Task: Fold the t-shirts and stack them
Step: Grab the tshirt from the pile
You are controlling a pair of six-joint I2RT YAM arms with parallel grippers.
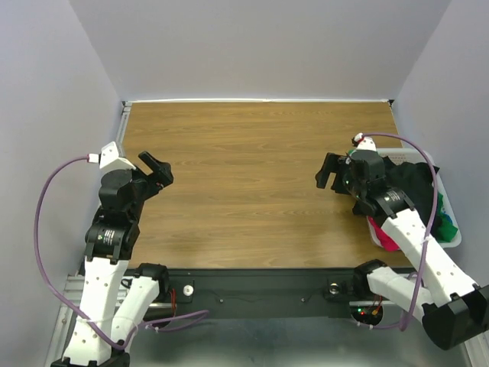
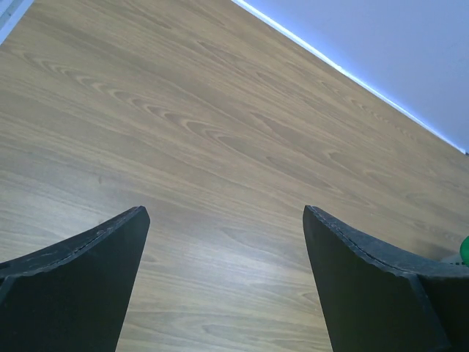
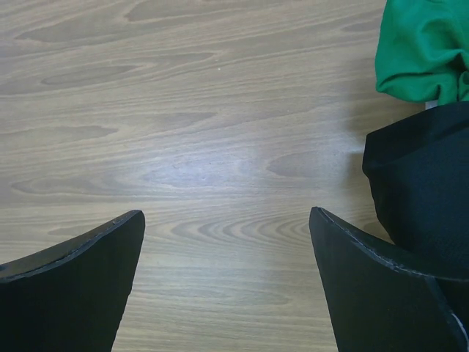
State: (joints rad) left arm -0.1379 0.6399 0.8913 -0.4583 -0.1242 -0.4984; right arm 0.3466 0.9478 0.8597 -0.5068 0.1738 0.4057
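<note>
The t-shirts lie heaped in a white plastic basket [image 1: 451,209] at the table's right edge. A large black shirt [image 1: 409,180] is on top, with green [image 1: 451,228] and magenta-pink [image 1: 386,238] cloth showing under it. In the right wrist view the green shirt [image 3: 421,44] and black shirt [image 3: 418,176] sit at the right edge. My right gripper [image 1: 330,172] hangs just left of the basket, open and empty [image 3: 227,220] over bare wood. My left gripper [image 1: 157,170] is open and empty [image 2: 226,213] over the left of the table. No blue shirt shows.
The wooden table [image 1: 244,153] is walled by grey panels at the back and both sides. A black rail with the arm bases runs along the near edge [image 1: 260,283]. A speck of green [image 2: 464,249] shows at the left wrist view's right edge.
</note>
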